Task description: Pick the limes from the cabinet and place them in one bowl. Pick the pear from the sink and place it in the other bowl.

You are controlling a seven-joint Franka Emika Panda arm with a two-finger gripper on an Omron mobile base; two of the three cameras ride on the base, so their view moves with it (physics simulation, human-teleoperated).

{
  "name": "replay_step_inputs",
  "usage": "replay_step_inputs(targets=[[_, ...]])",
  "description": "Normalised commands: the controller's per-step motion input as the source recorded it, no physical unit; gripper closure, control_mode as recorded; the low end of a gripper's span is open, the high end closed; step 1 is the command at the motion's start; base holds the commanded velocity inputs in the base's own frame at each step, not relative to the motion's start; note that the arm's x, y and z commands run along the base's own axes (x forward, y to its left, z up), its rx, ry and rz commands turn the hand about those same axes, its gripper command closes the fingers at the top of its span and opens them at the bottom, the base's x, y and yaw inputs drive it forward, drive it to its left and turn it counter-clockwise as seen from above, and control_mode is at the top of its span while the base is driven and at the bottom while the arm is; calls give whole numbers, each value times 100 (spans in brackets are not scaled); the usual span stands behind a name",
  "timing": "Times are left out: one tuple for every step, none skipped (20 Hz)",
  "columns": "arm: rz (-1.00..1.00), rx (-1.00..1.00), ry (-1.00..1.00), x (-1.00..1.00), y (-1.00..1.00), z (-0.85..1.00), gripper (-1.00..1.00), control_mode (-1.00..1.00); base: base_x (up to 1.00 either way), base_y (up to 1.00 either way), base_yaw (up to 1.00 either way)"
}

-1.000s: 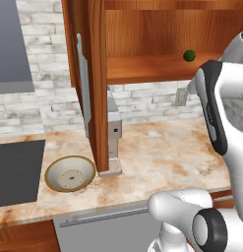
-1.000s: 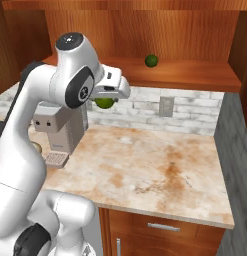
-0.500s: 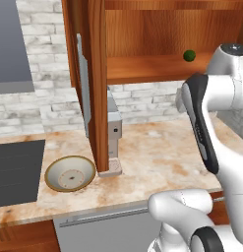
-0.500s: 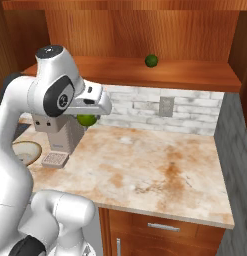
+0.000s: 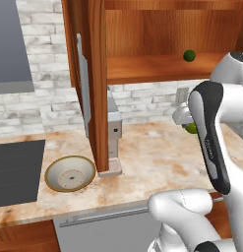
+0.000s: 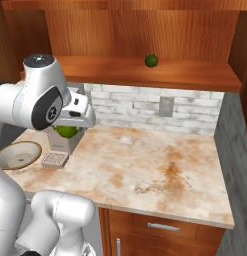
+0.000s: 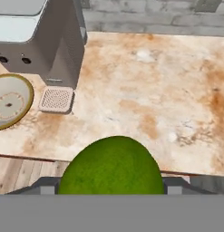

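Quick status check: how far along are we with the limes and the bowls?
Nothing looks delivered yet: the cream bowl is empty. In hand: the gripper carries one lime above the counter. Left: a second lime on the cabinet shelf, then the pear job.

A marbled beige bench (image 6: 160, 170) is stretching beneath a white brick wall (image 6: 130, 107); a grey coffee machine (image 7: 45, 41) is standing on the bench's left side.

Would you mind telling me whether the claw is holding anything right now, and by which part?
Yes: the claw holds a lime, gripped across its round sides between the two fingers, above the counter.
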Motion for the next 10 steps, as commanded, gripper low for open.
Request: replay_step_inputs(targets=[[17,15,10,-53,39,-2,100,-100,0,0,0],[17,12,14,-52,43,-5,100,-100,0,0,0],[16,6,20,-47,50,-9,100,-100,0,0,0],[15,5,21,-44,53,-9,100,-100,0,0,0],[15,3,21,-45,58,-11,100,-100,0,0,0],[15,3,22,-44,58,-14,100,-100,0,0,0],[15,3,21,-46,55,-21,100,-100,0,0,0],[15,3,19,-42,53,-36,100,-100,0,0,0],[15,3,16,-36,51,-46,100,-100,0,0,0],[14,4,12,-31,50,-51,100,-100,0,0,0]])
